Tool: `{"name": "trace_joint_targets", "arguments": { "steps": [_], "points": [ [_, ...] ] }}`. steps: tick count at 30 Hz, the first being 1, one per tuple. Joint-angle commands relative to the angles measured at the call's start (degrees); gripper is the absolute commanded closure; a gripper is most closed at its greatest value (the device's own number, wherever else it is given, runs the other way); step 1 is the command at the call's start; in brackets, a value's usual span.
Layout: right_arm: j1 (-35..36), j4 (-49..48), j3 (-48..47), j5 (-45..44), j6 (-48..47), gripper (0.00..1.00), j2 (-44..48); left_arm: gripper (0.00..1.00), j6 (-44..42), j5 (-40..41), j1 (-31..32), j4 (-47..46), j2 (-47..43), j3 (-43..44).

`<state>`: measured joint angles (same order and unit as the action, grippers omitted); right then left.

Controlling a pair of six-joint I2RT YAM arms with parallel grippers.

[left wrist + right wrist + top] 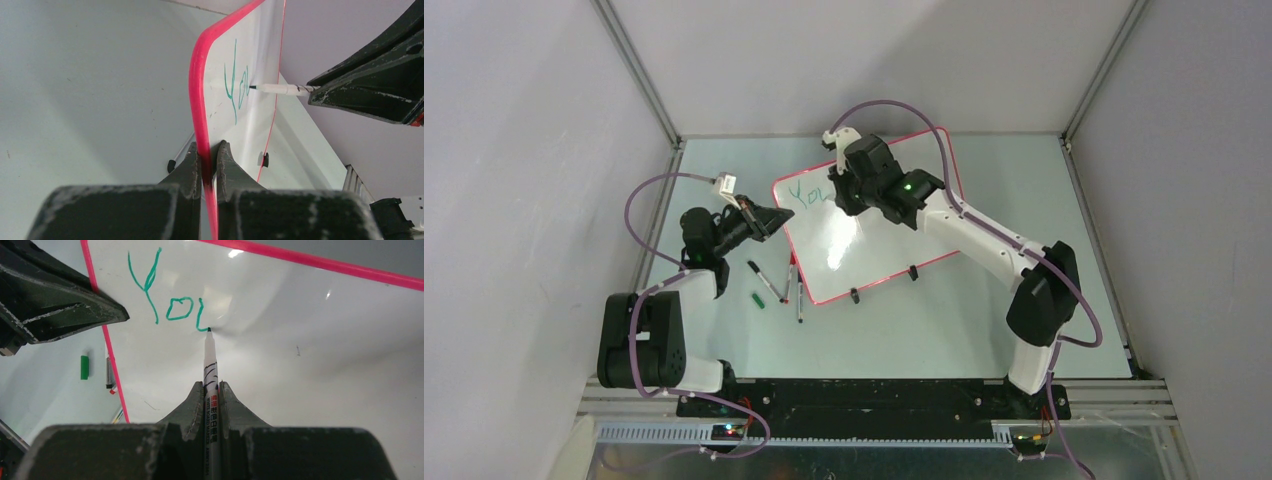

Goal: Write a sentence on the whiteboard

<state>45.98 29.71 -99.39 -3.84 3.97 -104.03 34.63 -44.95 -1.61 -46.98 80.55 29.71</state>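
Observation:
The whiteboard [864, 245] lies tilted on the table, white with a red-pink rim. My left gripper [776, 218] is shut on its left rim [199, 100], which passes between the fingers [209, 155]. My right gripper [849, 190] is shut on a white marker [210, 370], held over the board's upper left. The marker tip [209, 330] touches the board at the bottom of a third stroke. The sentence [167, 295] reads "Yo" plus a started letter, in teal-green. It also shows in the top view [809, 192] and the left wrist view [237, 82].
Several loose markers [764, 280] and a green cap [759, 300] lie on the table left of the board's near corner. Two black clip feet [854, 295] sit on the board's near edge. Grey walls close in the table on three sides.

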Motion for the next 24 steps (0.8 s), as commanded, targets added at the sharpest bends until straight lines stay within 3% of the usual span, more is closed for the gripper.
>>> {"name": "trace_joint_targets", "arguments": {
  "steps": [1, 15, 24],
  "points": [
    [-0.8, 0.6, -3.8, -2.5, -0.7, 1.0, -0.4, 1.0, -11.3, 7.3, 0.7, 8.0, 1.8, -1.5],
    [-0.9, 2.2, -9.1, -2.0, -0.8, 1.0, -3.5, 1.0, -11.3, 7.1, 0.6, 7.9, 1.7, -1.6],
    [-0.8, 1.7, -5.3, -2.2, -0.3, 1.0, -1.3, 1.0, -11.3, 7.2, 0.6, 7.9, 1.7, -1.6]
  ]
}}
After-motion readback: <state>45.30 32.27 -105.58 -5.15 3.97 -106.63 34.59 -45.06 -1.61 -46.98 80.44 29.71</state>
